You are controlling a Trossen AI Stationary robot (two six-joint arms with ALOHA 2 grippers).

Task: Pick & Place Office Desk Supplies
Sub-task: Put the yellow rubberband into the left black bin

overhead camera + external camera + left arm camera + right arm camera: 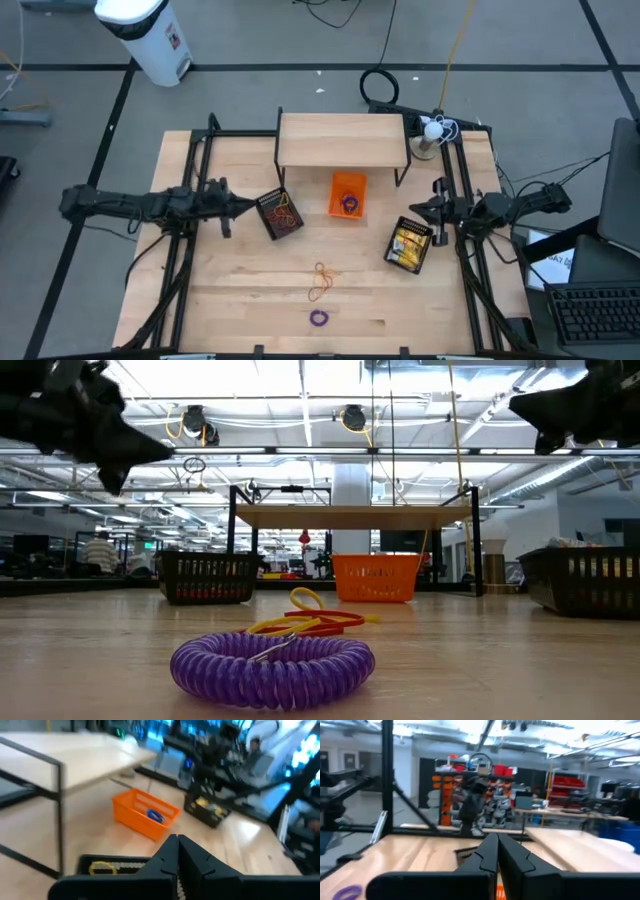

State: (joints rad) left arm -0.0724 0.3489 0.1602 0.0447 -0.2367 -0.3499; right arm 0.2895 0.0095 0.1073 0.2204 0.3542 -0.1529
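Both jaws closed (purple coil ring (318, 318) untouched)

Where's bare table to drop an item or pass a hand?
Free: front corners either side of the rubber bands and purple coil ring. Crowded: the back row, with left black basket, orange basket, right black basket and wooden shelf.
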